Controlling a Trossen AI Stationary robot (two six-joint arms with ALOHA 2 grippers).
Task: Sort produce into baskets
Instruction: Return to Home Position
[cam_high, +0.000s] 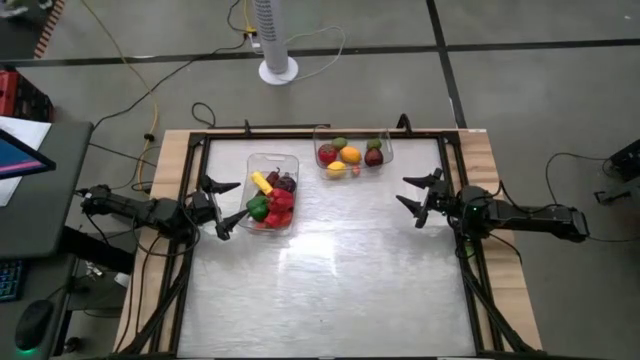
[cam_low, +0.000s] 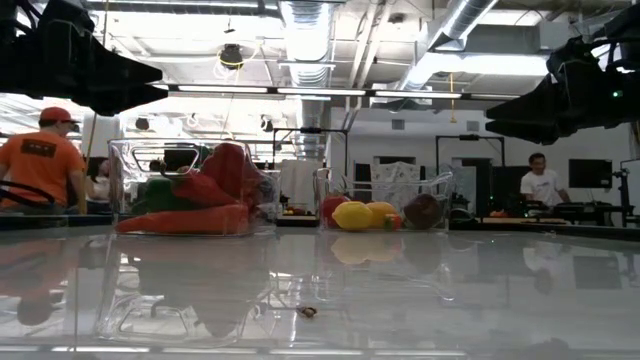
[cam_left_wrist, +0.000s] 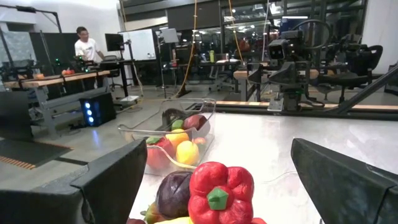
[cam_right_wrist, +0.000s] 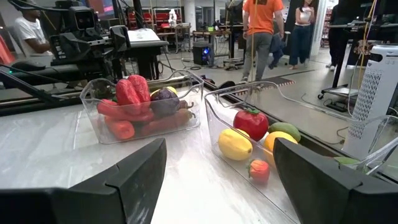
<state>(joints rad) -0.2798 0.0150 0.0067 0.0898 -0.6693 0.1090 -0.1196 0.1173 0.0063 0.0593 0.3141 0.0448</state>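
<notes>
High view: every bit of produce sits in a bin. The pepper bin (cam_high: 251, 166) is around 10 o'clock from the middle of the worktop (cam_high: 340, 280), the fruit bin (cam_high: 317, 140) at 12. The left end effector (cam_high: 236, 206) hangs just beside the pepper bin and the right end effector (cam_high: 408, 198) is at 3 o'clock, both spread wide, carrying nothing. I'd guess sorting's done and this is the park-at-home step. The next move just needs the arms tucked back without clipping a bin.

Low view: glossy, mirror-like worktop with a tiny speck (cam_low: 308, 312) on it, and a person in orange (cam_low: 40, 160) at 9 o'clock.

Left wrist view: red bell pepper (cam_left_wrist: 221, 193) dead ahead.

Right wrist view: lemon (cam_right_wrist: 235, 144) in the fruit bin, busy lab behind.
</notes>
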